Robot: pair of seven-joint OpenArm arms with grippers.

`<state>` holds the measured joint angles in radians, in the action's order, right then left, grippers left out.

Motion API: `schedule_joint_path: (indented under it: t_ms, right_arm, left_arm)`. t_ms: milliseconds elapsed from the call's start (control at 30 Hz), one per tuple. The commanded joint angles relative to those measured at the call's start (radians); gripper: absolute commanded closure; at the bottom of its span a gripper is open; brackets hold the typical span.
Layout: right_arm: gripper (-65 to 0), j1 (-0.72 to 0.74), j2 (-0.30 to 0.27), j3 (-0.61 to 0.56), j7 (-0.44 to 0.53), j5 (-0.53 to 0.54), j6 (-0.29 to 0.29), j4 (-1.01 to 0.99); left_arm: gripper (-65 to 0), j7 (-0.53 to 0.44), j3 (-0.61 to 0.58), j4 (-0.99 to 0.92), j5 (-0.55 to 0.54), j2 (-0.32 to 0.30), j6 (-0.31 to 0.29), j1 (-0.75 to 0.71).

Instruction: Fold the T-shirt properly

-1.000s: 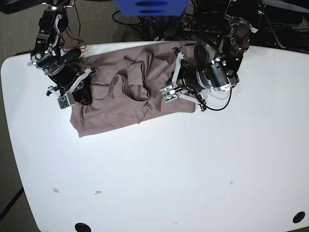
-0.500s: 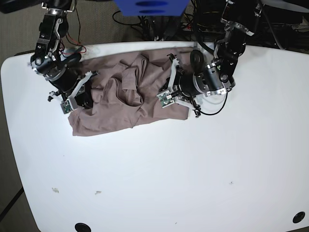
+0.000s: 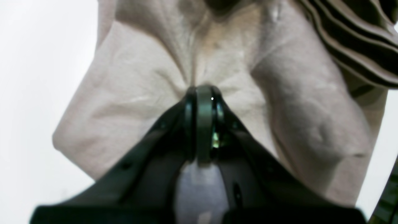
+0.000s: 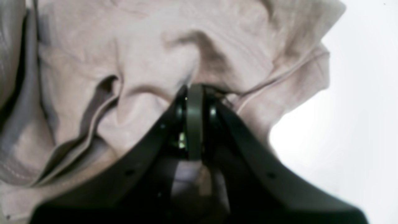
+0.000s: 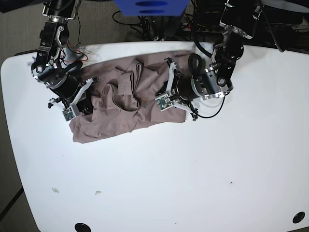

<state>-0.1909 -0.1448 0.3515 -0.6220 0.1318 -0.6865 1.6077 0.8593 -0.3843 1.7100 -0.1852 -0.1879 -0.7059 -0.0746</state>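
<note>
Mauve T-shirt [image 5: 111, 121] bunched on white table [image 5: 145, 183]; L gripper [image 3: 203, 88] closed, pinching cloth; R gripper [image 4: 195, 87] closed too, cloth between its tips.

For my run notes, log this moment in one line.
shirt: bunched, unfolded | left jaws: closed on shirt | right jaws: closed on shirt

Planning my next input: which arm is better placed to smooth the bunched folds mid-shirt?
Probably the left. In the base view its claw sits nearer those folds on the T-shirt; the right claw is close too, but by the shirt's outer end.
</note>
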Motion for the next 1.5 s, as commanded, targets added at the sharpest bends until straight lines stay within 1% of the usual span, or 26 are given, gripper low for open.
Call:
schedule_joint_path:
  t_ms: [0, 33, 100, 133, 167, 200, 233, 333, 467, 567, 700, 867, 1100, 1233, 1267, 1367, 1467]
  right_arm:
    - [-1.4, 0.001, -0.029, 0.050, -0.020, -0.011, 0.003, 0.055]
    - [-2.2, 0.001, -0.029, 0.056, -0.029, -0.011, 0.003, 0.061]
    - [-7.6, 0.001, -0.031, 0.082, -0.085, -0.011, 0.003, 0.081]
    - [-10.8, 0.001, -0.034, 0.094, -0.112, -0.011, 0.003, 0.085]
    - [-15.9, 0.001, -0.036, 0.110, -0.152, -0.011, 0.003, 0.092]
    - [-17.6, 0.003, -0.036, 0.116, -0.163, -0.011, 0.001, 0.095]
    - [-23.4, 0.003, -0.037, 0.128, -0.192, -0.011, 0.001, 0.104]
    - [-32.7, 0.005, -0.037, 0.145, -0.227, -0.011, -0.002, 0.128]
    - [-40.4, 0.005, -0.037, 0.148, -0.240, -0.011, -0.002, 0.177]
    - [-41.6, 0.005, -0.037, 0.148, -0.258, -0.010, -0.002, 0.211]
    - [-42.6, 0.011, -0.037, 0.149, -0.318, -0.007, -0.002, 0.250]
    - [-42.8, 0.077, -0.036, 0.151, -0.419, -0.005, -0.003, 0.303]
    - [-42.9, 0.170, -0.034, 0.245, -0.572, -0.005, -0.012, 0.314]
    - [-42.9, 0.222, -0.029, 0.275, -0.649, -0.005, -0.012, 0.314]
    - [-42.9, 0.250, -0.022, 0.284, -0.685, -0.005, -0.012, 0.314]
    - [-42.9, 0.293, -0.009, 0.284, -0.740, -0.005, -0.012, 0.313]
    - [-42.9, 0.322, -0.006, 0.281, -0.774, -0.005, -0.012, 0.313]
  left_arm:
    - [0.0, 0.142, -0.002, -0.034, 0.160, -0.015, 0.008, -0.006]
    - [0.0, 0.142, 0.000, -0.034, 0.166, -0.015, 0.008, -0.003]
    - [0.0, 0.142, 0.000, -0.034, 0.189, -0.015, 0.008, 0.006]
    - [0.0, 0.142, 0.000, -0.034, 0.197, -0.015, 0.008, 0.009]
    - [0.0, 0.142, 0.000, -0.034, 0.207, -0.015, 0.008, 0.011]
    - [0.0, 0.142, 0.000, -0.034, 0.211, -0.015, 0.008, 0.011]
    - [0.0, 0.142, 0.000, -0.034, 0.218, -0.015, 0.008, 0.011]
    - [0.0, 0.142, 0.000, -0.032, 0.238, -0.015, 0.008, 0.020]
    - [0.0, 0.143, 0.000, -0.032, 0.255, -0.015, 0.008, 0.039]
    - [0.0, 0.143, 0.008, -0.032, 0.257, -0.015, 0.008, 0.040]
    - [0.0, 0.143, 0.038, -0.031, 0.257, -0.015, 0.008, 0.043]
    - [0.0, 0.143, 0.064, -0.024, 0.257, -0.015, 0.008, 0.062]
    - [0.0, 0.143, 0.069, -0.024, 0.257, -0.015, 0.008, 0.063]
    - [0.0, 0.143, 0.067, -0.024, 0.257, -0.015, 0.008, 0.060]
    - [0.0, 0.143, 0.067, -0.024, 0.257, -0.015, 0.008, 0.060]
    - [0.0, 0.143, 0.066, -0.024, 0.255, -0.015, 0.008, 0.058]
    - [0.0, 0.143, 0.066, -0.024, 0.253, -0.015, 0.008, 0.058]
